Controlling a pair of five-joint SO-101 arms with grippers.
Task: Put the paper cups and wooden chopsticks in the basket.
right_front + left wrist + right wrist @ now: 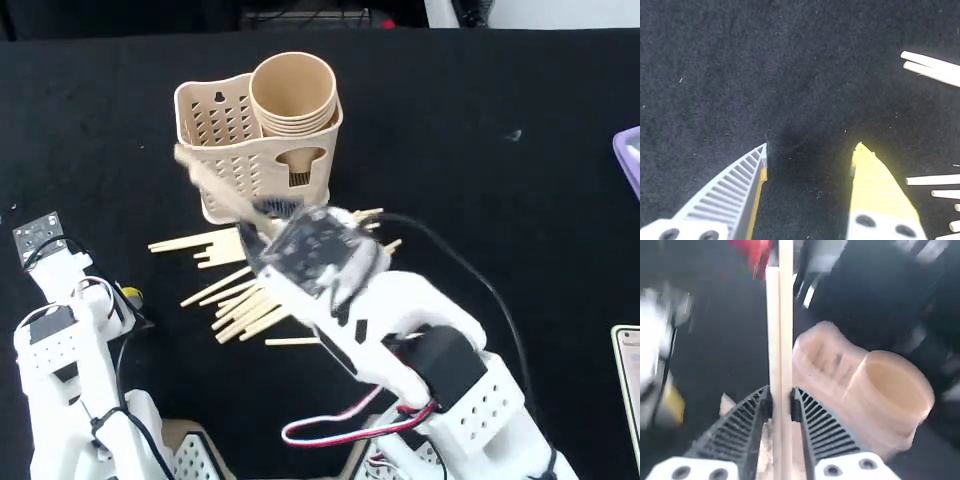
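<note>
Since the cups (293, 92) sit in the basket (225, 140), we're partway: right gripper (781, 400) clamps a chopstick pair (780, 330), left gripper (810, 147) apart, loose chopsticks (240, 305) on the worktop (480, 120).

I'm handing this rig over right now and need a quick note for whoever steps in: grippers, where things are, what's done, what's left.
Left gripper: open, empty, low over the black table beside the loose chopsticks.
Right gripper: shut on a pair of chopsticks, raised close to the basket.
Done: paper cups sit stacked in the basket.
Left: drop in the held pair, then collect the loose chopsticks lying in front of the basket.
</note>
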